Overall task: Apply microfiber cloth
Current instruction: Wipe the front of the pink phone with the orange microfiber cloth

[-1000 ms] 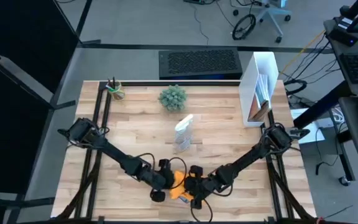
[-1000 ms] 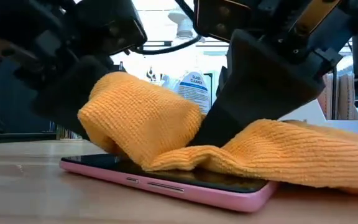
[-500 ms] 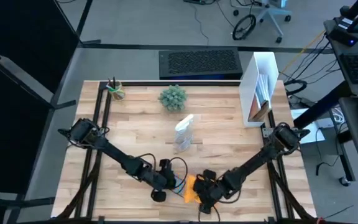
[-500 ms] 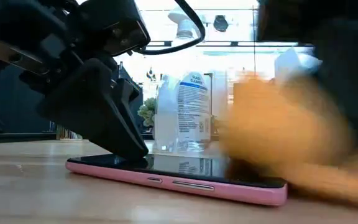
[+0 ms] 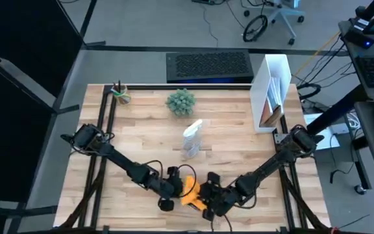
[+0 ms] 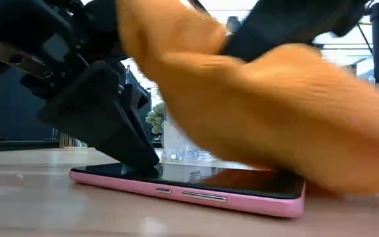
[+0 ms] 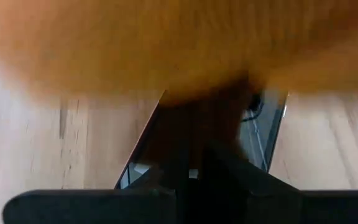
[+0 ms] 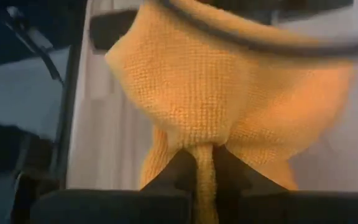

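overhead, table-level, two wrist close-ups, sharing cloth

no readable text, labels or numbers anywhere

Wooden table, spray bottle, plant, phone (pink-edged), white organizer

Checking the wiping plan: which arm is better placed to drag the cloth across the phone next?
The right: its hand is shut on the orange-yellow microfiber cloth over the pink-edged smartphone. The left hand presses the phone down.
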